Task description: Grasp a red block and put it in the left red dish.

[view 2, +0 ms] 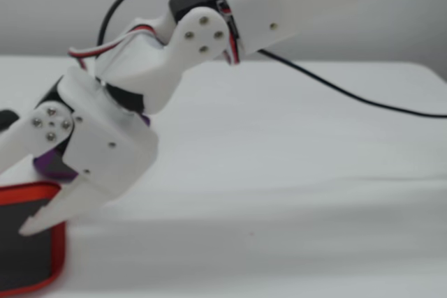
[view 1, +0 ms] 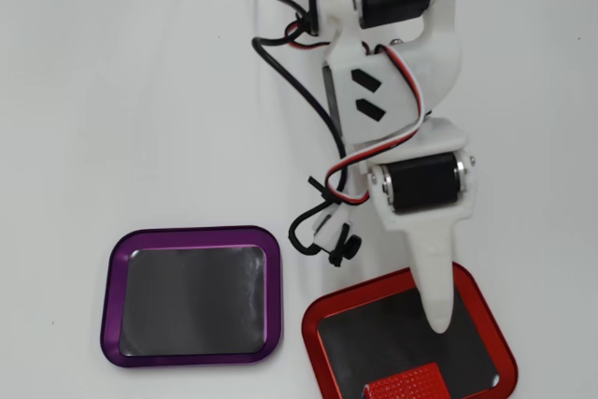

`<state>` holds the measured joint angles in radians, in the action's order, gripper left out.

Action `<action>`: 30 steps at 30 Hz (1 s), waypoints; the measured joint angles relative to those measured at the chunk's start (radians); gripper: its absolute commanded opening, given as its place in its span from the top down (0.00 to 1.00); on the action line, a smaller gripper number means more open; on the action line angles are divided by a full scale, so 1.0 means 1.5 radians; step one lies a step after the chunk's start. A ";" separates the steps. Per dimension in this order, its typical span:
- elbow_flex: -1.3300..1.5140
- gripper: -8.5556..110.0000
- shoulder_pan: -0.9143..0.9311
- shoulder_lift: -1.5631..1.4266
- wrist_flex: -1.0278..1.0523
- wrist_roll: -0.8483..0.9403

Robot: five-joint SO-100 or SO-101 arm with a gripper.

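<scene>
Presently on the white table: two shallow trays side by side, well apart from touching.

Item, red dish: shiny red rim, dark flat inside, at the lower right of the overhead view; in the fixed view only its corner shows at the lower left.

Item, red block: small, bumpy-surfaced, lying flat inside the red dish at its near edge, partly cut off by the bottom of the overhead view. Nothing grips it.

Item, purple tray: same shape, purple rim, dark inside, to the left of the red dish in the overhead view.

Item, gripper: white, pointing down over the inside of the red dish, its tip just beyond the block and apart from it. Only one tapered finger shows clearly; the jaws are partly open.

Item, black and red-white cables trailing along the arm.
</scene>
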<state>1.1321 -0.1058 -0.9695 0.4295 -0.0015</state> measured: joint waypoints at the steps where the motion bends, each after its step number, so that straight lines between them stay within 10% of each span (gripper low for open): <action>1: -0.001 0.79 0.000 0.000 0.013 0.000; 18: 0.032 0.73 -0.063 -0.350 0.434 0.000; 30: 0.472 0.73 -0.067 -0.813 0.485 0.001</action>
<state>1.8408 -0.2071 -2.1890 1.1566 0.0000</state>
